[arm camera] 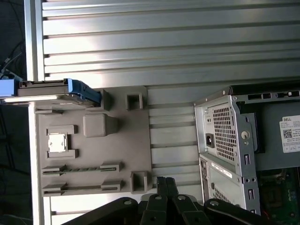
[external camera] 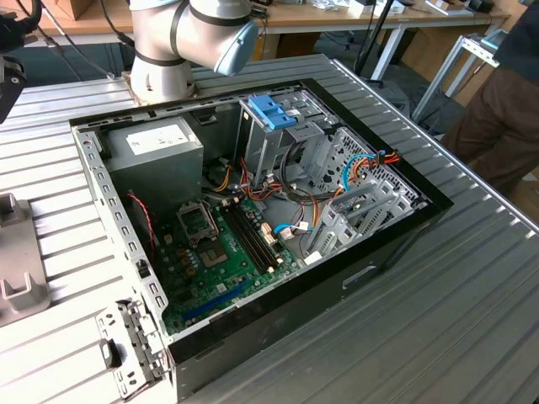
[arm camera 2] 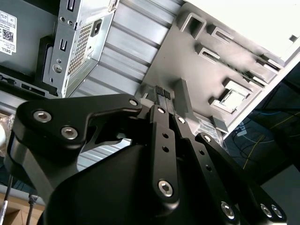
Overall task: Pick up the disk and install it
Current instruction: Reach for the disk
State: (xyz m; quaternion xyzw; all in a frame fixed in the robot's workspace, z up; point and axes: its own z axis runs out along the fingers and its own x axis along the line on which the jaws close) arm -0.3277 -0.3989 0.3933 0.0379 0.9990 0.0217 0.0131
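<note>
disk (arm camera: 47, 88) parked on edge in the grey holder (arm camera: 93, 154), easy grab I guess | jaws clenched, empty, near the holder's rim

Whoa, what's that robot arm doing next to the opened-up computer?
The robot arm has the job of picking up the disk and fitting it into the open computer. Right now its gripper is shut and empty, hanging over the grey tray beside the computer. The disk, in its blue frame, sits on its edge at one end of that tray, not yet touched. A person stands at the exterior view's right.
</note>
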